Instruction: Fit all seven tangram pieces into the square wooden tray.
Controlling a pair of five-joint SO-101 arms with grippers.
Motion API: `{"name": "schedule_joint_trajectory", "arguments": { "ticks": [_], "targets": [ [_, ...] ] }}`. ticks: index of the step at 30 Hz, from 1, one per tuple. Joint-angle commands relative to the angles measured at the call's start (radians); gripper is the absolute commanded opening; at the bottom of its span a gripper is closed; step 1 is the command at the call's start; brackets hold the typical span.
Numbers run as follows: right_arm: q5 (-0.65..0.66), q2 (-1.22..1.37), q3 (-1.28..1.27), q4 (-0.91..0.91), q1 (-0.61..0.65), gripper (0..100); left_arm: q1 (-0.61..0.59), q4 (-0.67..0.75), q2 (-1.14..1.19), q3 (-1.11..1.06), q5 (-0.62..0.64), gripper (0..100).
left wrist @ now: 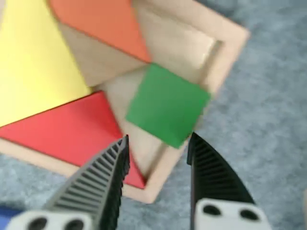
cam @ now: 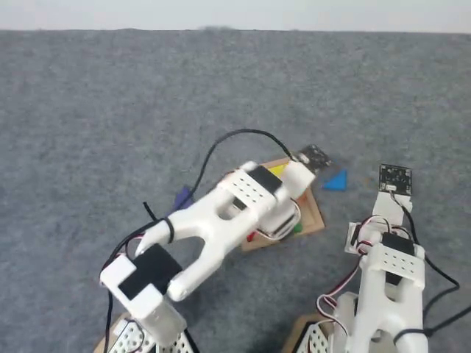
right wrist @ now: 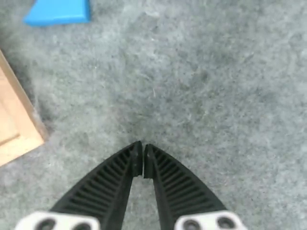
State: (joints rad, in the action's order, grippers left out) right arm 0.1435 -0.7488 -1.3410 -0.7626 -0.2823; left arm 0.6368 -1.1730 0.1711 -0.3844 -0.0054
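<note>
Left end effector (left wrist: 159, 139) released above green square (left wrist: 167, 104), sitting skewed at wooden tray (left wrist: 232, 47) edge: looks light, stiff, slick, so pinch opposite edges; right end effector (right wrist: 143, 147) clenched empty beside tray.

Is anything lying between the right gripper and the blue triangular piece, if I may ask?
Nothing visible does: bare grey carpet separates the right gripper from the blue triangular piece; the wooden tray's corner lies aside.
</note>
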Motion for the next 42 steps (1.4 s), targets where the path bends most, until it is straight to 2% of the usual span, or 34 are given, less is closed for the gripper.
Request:
{"name": "schedule_joint_trajectory", "arguments": {
  "ticks": [1, 12, 22, 26, 32, 37, 40, 42],
  "targets": [
    [-0.008, -0.022, 0.006, 0.019, 0.013, 2.4, -0.06, 0.009, -0.051, 0.007, -0.048, 19],
    [-0.008, -0.021, 0.006, 0.019, 0.013, 2.4, -0.164, 0.032, -0.052, 0.015, -0.094, 19],
    [-0.008, -0.021, 0.006, 0.019, 0.013, 2.4, -0.319, 0.026, -0.063, 0.071, -0.097, 19],
    [-0.008, -0.021, 0.006, 0.021, 0.013, 2.4, -0.396, -0.023, -0.063, 0.101, -0.095, 19],
    [-0.006, -0.021, 0.006, 0.021, 0.025, 2.4, -0.585, -0.126, -0.063, 0.153, -0.054, 19],
    [-0.006, -0.021, 0.006, 0.021, 0.045, 2.4, -0.684, -0.209, -0.071, 0.147, -0.152, 20],
    [-0.006, -0.021, 0.006, 0.021, 0.045, 2.4, -0.73, -0.18, -0.166, 0.065, -0.169, 19],
    [-0.006, -0.021, 0.006, 0.019, 0.047, 2.4, -0.73, -0.121, -0.287, -0.07, -0.201, 19]
  ]
}}
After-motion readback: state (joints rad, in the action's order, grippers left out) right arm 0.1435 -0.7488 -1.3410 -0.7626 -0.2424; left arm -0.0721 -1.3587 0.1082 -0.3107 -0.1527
